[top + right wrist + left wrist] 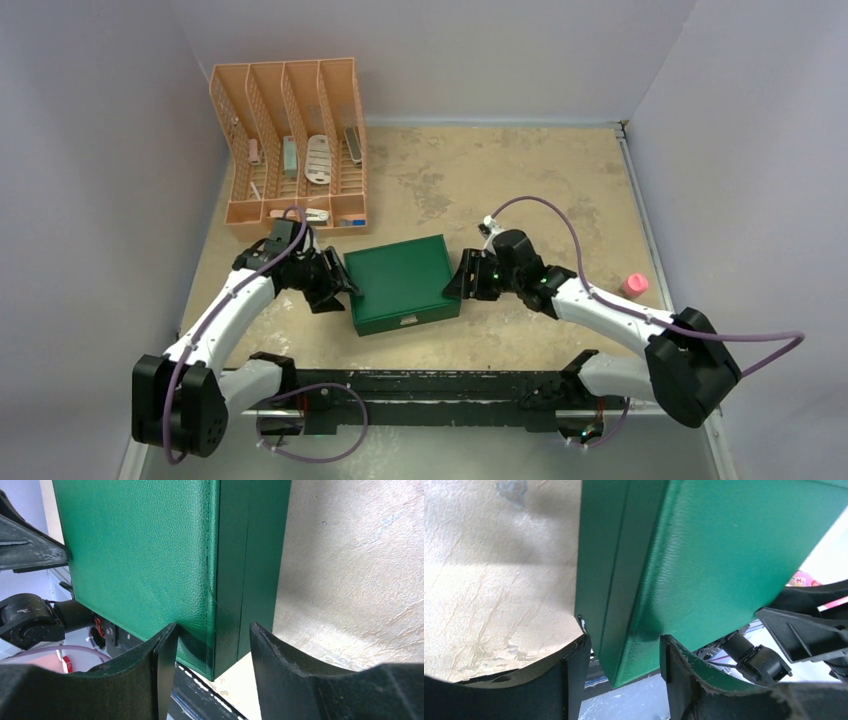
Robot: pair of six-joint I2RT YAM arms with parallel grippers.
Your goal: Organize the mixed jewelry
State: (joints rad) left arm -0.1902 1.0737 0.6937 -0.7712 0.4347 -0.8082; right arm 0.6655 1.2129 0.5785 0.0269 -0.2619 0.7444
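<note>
Jewelry is not in view anywhere; the only likely holder, a green box, lies shut at the middle of the top view, on the bench. No brand or label can be read on it: the lid is plain grained green with a stitched edge, and a small pale fitting shows on its lower side. In the left wrist view, a pink-red printed scrap at the right edge is too blurred to read.

The left claw sits at the box's left edge. Its fingers are spread wide and straddle a box corner, one by the seamed side wall and one on the lid. Both look to touch, but I cannot tell whether they clamp.

The right claw sits at the box's right edge, likewise spread wide astride a corner; whether it grips cannot be told either.

A peach rack stands at the upper left, and a pink-capped bottle stands at the right.
</note>
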